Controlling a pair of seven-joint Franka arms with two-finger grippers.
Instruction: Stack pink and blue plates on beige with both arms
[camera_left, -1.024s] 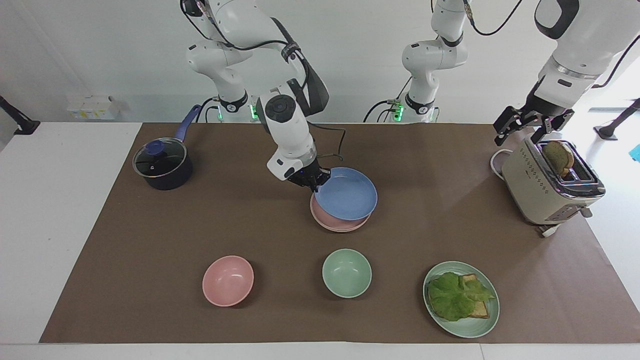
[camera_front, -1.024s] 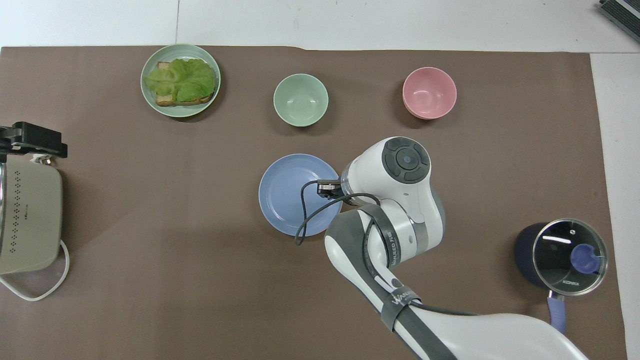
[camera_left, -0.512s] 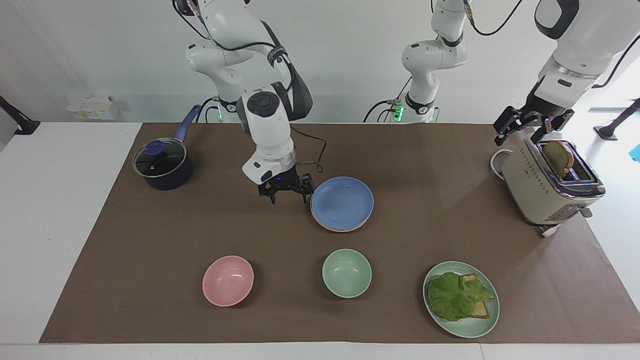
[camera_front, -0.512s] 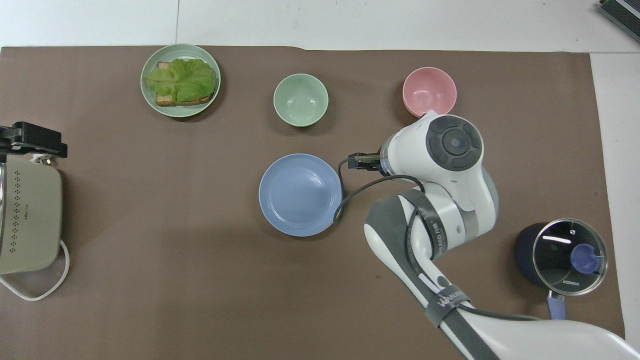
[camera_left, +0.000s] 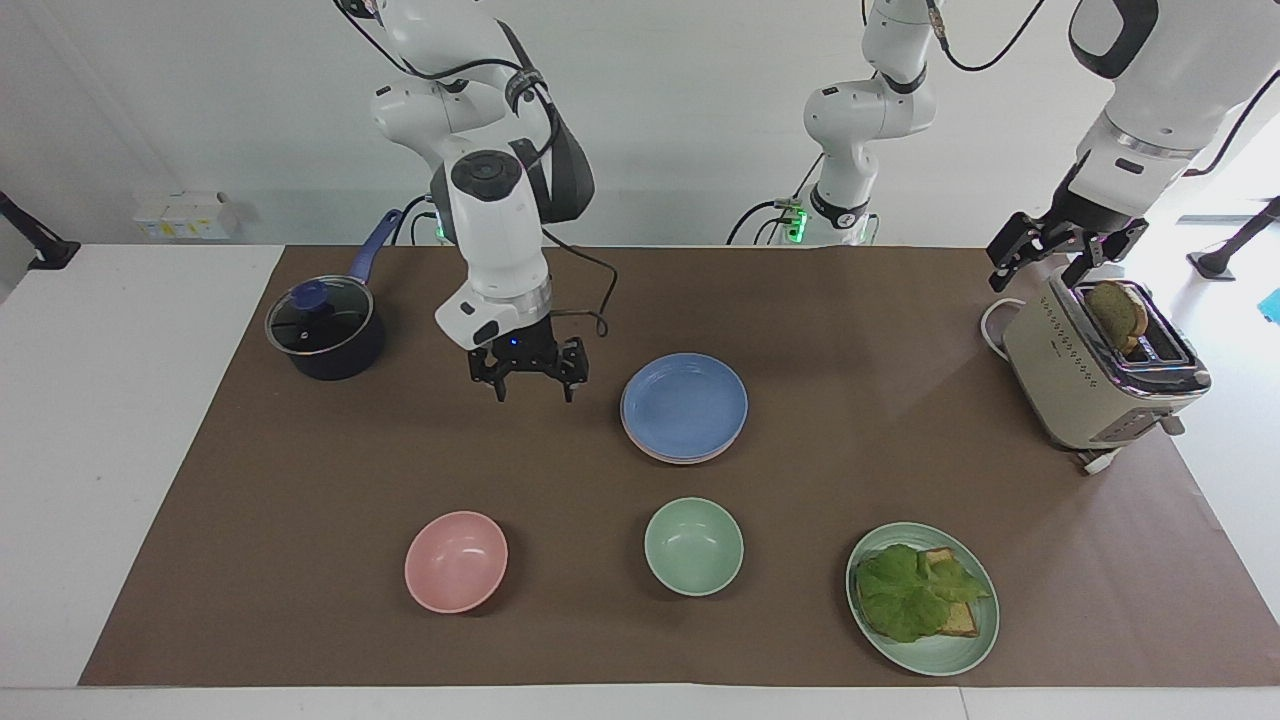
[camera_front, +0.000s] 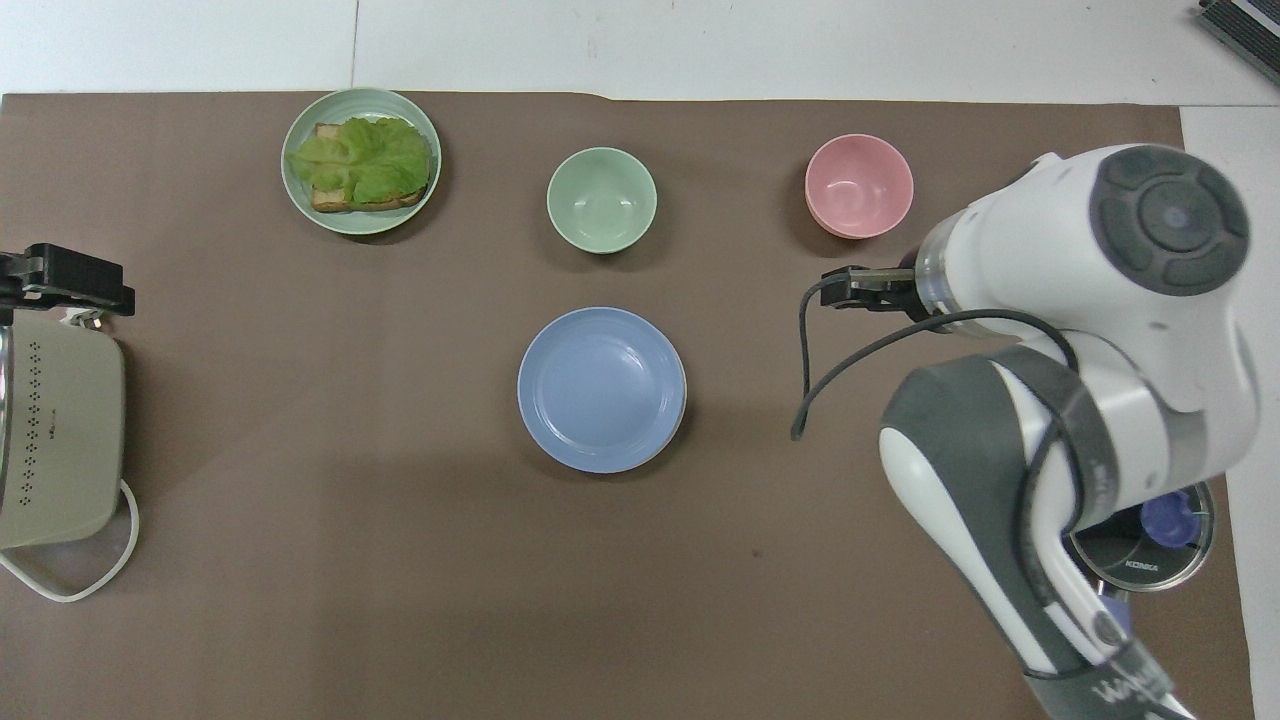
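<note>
The blue plate (camera_left: 684, 403) (camera_front: 601, 388) lies flat on top of a stack in the middle of the mat. A thin rim of the pink plate (camera_left: 678, 459) shows under its edge. The beige plate is hidden beneath them. My right gripper (camera_left: 533, 386) (camera_front: 845, 292) hangs open and empty above bare mat, beside the stack toward the right arm's end and well apart from it. My left gripper (camera_left: 1045, 262) (camera_front: 70, 283) waits open over the toaster's edge, holding nothing.
A beige toaster (camera_left: 1090, 380) (camera_front: 55, 430) with toast in its slot stands at the left arm's end. A lidded dark pot (camera_left: 325, 330) (camera_front: 1140, 520) stands at the right arm's end. Farther out are a pink bowl (camera_left: 456, 560) (camera_front: 859, 185), a green bowl (camera_left: 693, 546) (camera_front: 601, 199) and a green plate (camera_left: 930, 662) (camera_front: 365, 226) of lettuce and toast.
My right gripper let go of the blue plate, which settled flat on the pink one. It opened, rose and drew away toward the right arm's end. The left arm stayed still.
</note>
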